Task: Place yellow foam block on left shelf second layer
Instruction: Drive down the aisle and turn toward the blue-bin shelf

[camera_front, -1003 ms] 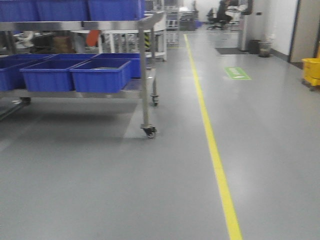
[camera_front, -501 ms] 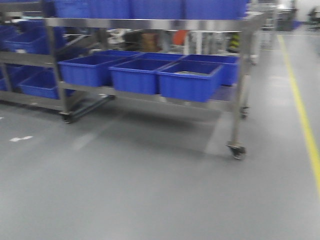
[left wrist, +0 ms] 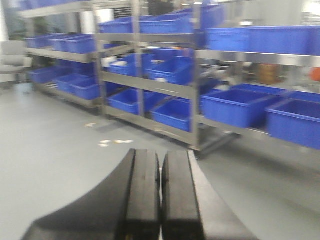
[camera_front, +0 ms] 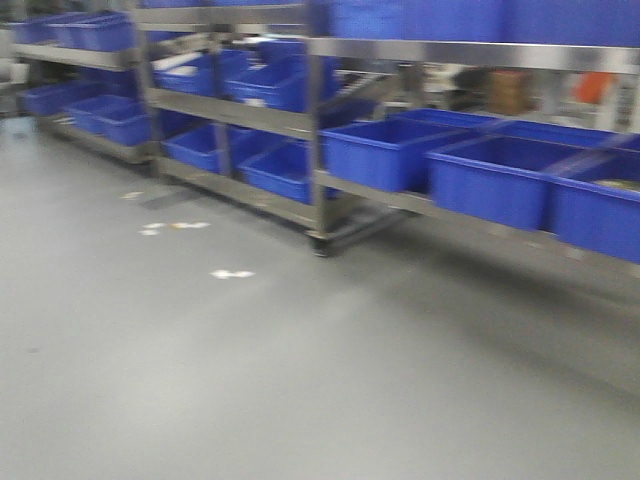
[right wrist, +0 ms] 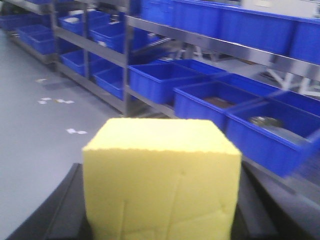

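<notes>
The yellow foam block (right wrist: 160, 185) fills the lower middle of the right wrist view. My right gripper (right wrist: 162, 172) is shut on it, with a black finger (right wrist: 67, 210) pressed against each side. In the left wrist view my left gripper (left wrist: 160, 159) is shut, its two black pads touching with nothing between them. Neither gripper shows in the front view. A steel shelf (camera_front: 228, 108) with several levels of blue bins stands left of centre ahead, some way off across the floor. The same shelf (left wrist: 145, 82) shows in the left wrist view.
A second steel rack (camera_front: 470, 55) with large blue bins (camera_front: 385, 150) runs off to the right. Another rack (camera_front: 75, 55) stands at the far left. A rack foot (camera_front: 318, 243) meets the grey floor. White scraps (camera_front: 232, 273) lie on the floor in front.
The front view has swung left. The yellow floor line and the rack's right end have left the frame, and more racks of blue bins have come in from the left.
</notes>
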